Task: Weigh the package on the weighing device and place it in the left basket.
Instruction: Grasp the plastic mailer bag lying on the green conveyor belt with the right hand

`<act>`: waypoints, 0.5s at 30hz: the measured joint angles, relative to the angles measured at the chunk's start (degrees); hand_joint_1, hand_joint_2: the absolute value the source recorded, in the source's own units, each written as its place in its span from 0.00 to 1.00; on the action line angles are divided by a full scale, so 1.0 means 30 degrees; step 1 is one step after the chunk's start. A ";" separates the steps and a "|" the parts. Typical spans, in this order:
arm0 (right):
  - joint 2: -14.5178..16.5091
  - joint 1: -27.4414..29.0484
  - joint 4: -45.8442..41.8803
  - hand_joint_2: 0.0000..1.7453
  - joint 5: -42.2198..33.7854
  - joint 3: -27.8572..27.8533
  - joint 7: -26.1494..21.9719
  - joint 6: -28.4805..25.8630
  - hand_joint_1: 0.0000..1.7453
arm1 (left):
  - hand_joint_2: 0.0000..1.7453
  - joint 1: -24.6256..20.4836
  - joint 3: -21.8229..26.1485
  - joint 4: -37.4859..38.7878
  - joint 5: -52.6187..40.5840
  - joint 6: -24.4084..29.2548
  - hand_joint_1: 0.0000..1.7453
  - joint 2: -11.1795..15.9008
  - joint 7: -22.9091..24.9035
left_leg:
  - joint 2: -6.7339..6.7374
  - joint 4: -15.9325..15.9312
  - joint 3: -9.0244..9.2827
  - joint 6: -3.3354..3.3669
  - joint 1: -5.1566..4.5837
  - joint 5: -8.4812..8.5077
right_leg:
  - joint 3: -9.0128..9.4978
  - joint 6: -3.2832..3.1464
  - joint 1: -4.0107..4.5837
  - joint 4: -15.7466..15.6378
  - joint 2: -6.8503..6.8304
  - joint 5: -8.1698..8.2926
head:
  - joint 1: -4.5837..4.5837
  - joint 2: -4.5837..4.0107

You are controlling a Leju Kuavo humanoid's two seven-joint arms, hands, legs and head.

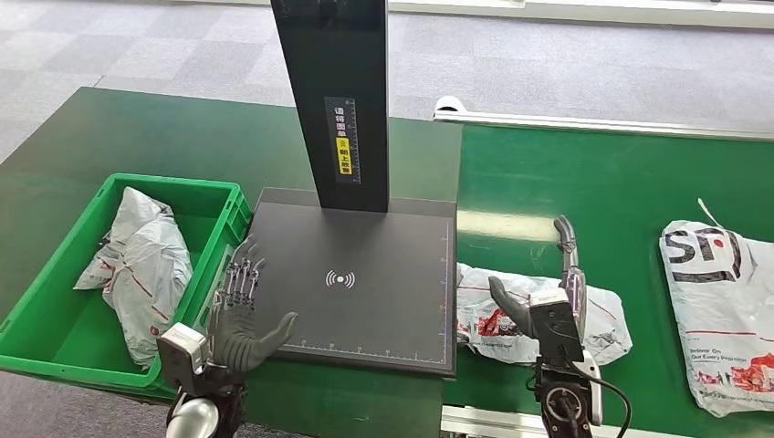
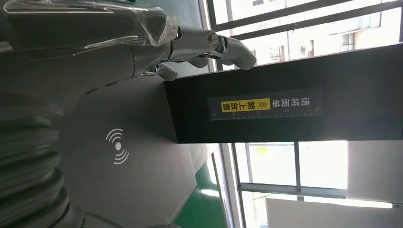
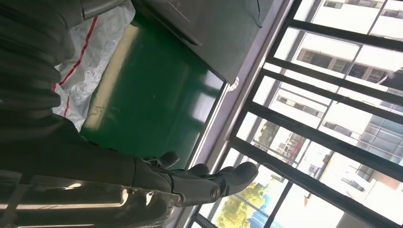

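A white package (image 1: pixel 497 315) with red print lies on the green belt just right of the black weighing plate (image 1: pixel 365 283). My right hand (image 1: pixel 557 306) stands above that package with fingers straight and apart, holding nothing; the same hand (image 3: pixel 190 183) and the package (image 3: pixel 92 57) show in the right wrist view. Over the plate's front left corner my left hand (image 1: pixel 242 310) hovers with spread fingers, empty. The left wrist view has the left hand (image 2: pixel 157 42) above the plate (image 2: pixel 133 156). The green basket (image 1: pixel 55 328) at left holds a crumpled white package (image 1: pixel 141 265).
A black post (image 1: pixel 338 100) with a yellow label rises from the back of the weighing plate. Another white package with SF lettering (image 1: pixel 721 310) lies at the far right of the belt. Grey floor lies beyond the table.
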 joint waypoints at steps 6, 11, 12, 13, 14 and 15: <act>-0.0168 0.0019 0.0000 1.00 0.0430 -0.0879 0.0634 -0.1374 0.00 | 1.00 0.0023 0.0018 -0.0005 -0.0033 -0.0077 0.00 -0.0004 0.0100 | -0.0005 0.0003 0.0001 0.0000 -0.0003 0.0000 | 0.0002 0.0000 -0.0003 0.0000 -0.0007 0.0000 | 0.0002 -0.0004; -0.0441 0.0286 0.0007 1.00 0.1341 -0.2808 0.1639 -0.0557 0.00 | 1.00 0.0037 0.0086 0.0020 -0.0042 -0.0337 0.00 -0.0066 0.0193 | 0.0004 0.0004 -0.0001 0.0006 -0.0020 -0.0005 | 0.0001 0.0003 -0.0021 -0.0002 -0.0002 0.0001 | 0.0002 0.0000; -0.0467 0.0322 0.0031 1.00 0.2084 -0.3057 0.2441 -0.0093 0.00 | 1.00 0.0034 0.0097 0.0040 -0.0027 -0.0364 0.00 -0.0108 0.0215 | 0.0006 0.0004 0.0000 0.0007 -0.0020 -0.0006 | -0.0001 0.0003 -0.0023 -0.0002 -0.0001 0.0001 | 0.0000 -0.0002; -0.0499 0.0329 0.0100 1.00 0.2956 -0.3245 0.3487 0.0456 0.00 | 1.00 0.0029 0.0102 0.0071 0.0009 -0.0372 0.00 -0.0155 0.0270 | 0.0002 0.0004 0.0001 0.0007 -0.0020 -0.0007 | -0.0002 0.0002 -0.0023 -0.0003 -0.0001 0.0001 | -0.0002 -0.0002; -0.0539 0.0308 0.0245 1.00 0.3867 -0.3423 0.4684 0.1101 0.00 | 1.00 0.0024 0.0111 0.0111 0.0058 -0.0372 0.00 -0.0208 0.0365 | -0.0001 0.0003 0.0003 0.0007 -0.0019 -0.0006 | -0.0002 0.0002 -0.0021 -0.0004 -0.0003 0.0001 | -0.0002 -0.0002; -0.0599 0.0278 0.0506 1.00 0.4702 -0.3598 0.5928 0.1855 0.00 | 1.00 0.0020 0.0124 0.0162 0.0120 -0.0372 0.00 -0.0262 0.0507 | -0.0005 0.0003 0.0005 0.0006 -0.0017 -0.0006 | -0.0002 0.0002 -0.0020 -0.0004 -0.0004 0.0000 | 0.0000 -0.0002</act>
